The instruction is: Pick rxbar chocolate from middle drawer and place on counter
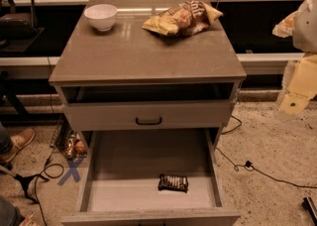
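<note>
The rxbar chocolate [173,183], a small dark bar with pale lettering, lies flat on the floor of the middle drawer [124,195], right of centre and towards the front. The drawer is pulled far out of the grey cabinet. The counter [143,54] is the grey-brown top slab above it. My gripper [298,91] shows as a pale, blurred shape at the right edge of the view. It is beside the cabinet well above counter height, well away from the bar and holding nothing I can see.
A white bowl [101,16] and a yellow-brown chip bag [182,18] sit at the back of the counter. A closed drawer front with a black handle [148,120] is above the open drawer. Cables [257,170], a blue tape cross [73,169] and a person's shoe [19,141] are on the floor.
</note>
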Motion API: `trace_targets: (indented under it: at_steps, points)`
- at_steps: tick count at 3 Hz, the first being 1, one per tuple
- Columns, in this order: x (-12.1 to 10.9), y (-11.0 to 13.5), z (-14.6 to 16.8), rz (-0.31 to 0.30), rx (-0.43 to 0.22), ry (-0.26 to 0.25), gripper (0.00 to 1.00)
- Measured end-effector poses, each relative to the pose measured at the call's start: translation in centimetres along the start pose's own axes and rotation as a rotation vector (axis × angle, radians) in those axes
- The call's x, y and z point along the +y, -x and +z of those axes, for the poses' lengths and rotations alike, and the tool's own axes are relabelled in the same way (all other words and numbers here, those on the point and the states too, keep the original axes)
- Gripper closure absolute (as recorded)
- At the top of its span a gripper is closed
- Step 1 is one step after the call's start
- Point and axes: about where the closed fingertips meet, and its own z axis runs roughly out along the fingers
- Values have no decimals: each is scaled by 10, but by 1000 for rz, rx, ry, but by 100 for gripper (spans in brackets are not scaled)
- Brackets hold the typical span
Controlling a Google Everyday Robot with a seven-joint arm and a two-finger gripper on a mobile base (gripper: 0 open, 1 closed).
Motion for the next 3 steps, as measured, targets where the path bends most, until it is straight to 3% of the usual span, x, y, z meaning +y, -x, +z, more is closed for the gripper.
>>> trace_targets:
  at_steps: [1, 2, 3]
  points:
    - [0, 0, 0, 0, 0, 0, 0]
    - [18, 6, 38, 8, -62, 68, 0]
    - [71, 51, 115, 32, -222, 164, 0]
